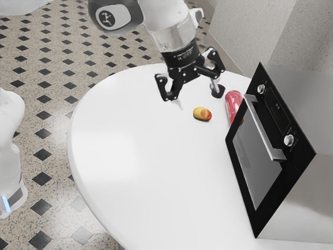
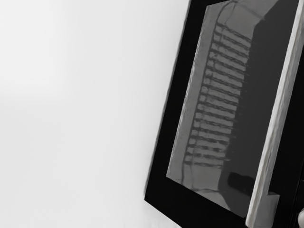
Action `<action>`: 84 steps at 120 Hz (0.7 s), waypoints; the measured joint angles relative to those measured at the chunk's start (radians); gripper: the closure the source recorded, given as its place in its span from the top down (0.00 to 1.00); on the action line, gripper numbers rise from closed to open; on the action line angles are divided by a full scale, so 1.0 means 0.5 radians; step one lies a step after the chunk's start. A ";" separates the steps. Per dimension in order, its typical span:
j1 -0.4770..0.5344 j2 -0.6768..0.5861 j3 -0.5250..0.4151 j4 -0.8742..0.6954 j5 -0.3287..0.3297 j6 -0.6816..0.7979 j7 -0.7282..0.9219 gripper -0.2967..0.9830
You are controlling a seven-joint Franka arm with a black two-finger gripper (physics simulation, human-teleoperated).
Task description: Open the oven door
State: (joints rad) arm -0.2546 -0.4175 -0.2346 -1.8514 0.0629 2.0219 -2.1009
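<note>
You have the oven [image 1: 294, 203] on the counter [image 1: 104, 156], toward the exterior view's right, with its door [image 1: 252, 164] closed and the long handle [image 1: 264, 127] along the door's upper edge. Your gripper [image 1: 198, 98] hangs above the counter, apart from the handle, its jaws spread wide with nothing pinched between them. The wrist view gives you the dark door frame, the handle and, in the glass [image 2: 218, 95], a row of pale and dark bars. Two knobs [image 1: 289, 140] sit on the control panel [image 1: 278, 110], either side of the display. Near the oven lie a yellow-and-red fruit [image 1: 202, 114] and a red bottle [image 1: 234, 103]; the small dark thing [image 1: 219, 92] by one fingertip is perhaps a cup, partly hidden from you.
</note>
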 joint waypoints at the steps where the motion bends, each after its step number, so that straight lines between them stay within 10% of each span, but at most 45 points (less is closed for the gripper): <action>1: 0.000 0.011 0.000 0.001 0.000 0.009 -0.001 0.77; 84: 0.114 0.363 0.011 0.018 0.103 0.361 0.271 0.77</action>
State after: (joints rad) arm -0.1975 -0.2358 -0.2292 -1.8422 0.1147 2.2026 -1.9656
